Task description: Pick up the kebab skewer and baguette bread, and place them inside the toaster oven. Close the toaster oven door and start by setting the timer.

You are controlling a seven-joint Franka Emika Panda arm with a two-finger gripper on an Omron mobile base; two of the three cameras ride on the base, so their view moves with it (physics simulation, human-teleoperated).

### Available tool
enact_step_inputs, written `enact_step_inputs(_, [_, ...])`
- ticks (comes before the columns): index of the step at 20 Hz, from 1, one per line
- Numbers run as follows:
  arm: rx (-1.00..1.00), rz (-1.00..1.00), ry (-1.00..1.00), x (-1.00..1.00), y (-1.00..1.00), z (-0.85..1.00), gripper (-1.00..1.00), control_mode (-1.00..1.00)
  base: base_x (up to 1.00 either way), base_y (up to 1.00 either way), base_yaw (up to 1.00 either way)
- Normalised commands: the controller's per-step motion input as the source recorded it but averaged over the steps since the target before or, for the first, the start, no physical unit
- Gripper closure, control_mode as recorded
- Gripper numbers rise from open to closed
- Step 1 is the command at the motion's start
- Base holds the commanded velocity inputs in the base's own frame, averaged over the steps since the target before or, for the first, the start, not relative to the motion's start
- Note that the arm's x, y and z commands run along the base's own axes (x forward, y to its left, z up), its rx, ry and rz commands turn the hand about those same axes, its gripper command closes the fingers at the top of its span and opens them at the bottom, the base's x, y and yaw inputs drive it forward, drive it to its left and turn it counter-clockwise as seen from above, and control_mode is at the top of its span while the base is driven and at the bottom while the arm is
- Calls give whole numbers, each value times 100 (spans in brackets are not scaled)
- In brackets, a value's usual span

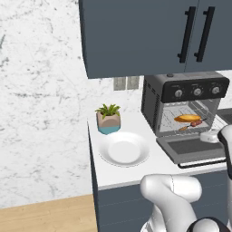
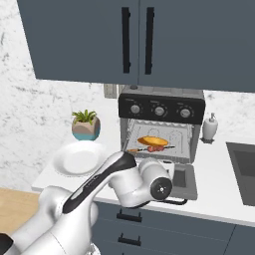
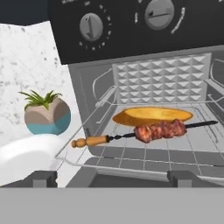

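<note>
A: Where are the foods?
B: Kebab skewer (image 3: 148, 131) and baguette bread (image 3: 152, 115) lie on the toaster oven (image 3: 131, 52) rack, straight ahead of the released, empty gripper (image 3: 112, 178).
A: What next?
B: Probably the toaster oven door (image 1: 192, 148), below the gripper: rigid, hinged, best taken by its bar handle.

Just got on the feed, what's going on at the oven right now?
The golden oval baguette bread and the thin kebab skewer with red-brown meat both lie on the wire rack inside the dark grey toaster oven. Its drop-down door hangs open. The empty gripper faces the opening.
</note>
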Motion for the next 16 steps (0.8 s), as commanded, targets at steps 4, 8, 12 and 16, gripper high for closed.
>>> enact_step_inputs(4, [-11, 0, -6, 20, -2, -14, -100, -100, 0, 0, 0])
enact_step_inputs(8, [-8, 0, -1, 6, -3, -10, -100, -100, 0, 0, 0])
enact_step_inputs(12, [-5, 0, 0, 0, -8, -10, -100, -100, 0, 0, 0])
enact_step_inputs(16, [-3, 1, 0, 0, -9, -3, -100, -100, 0, 0, 0])
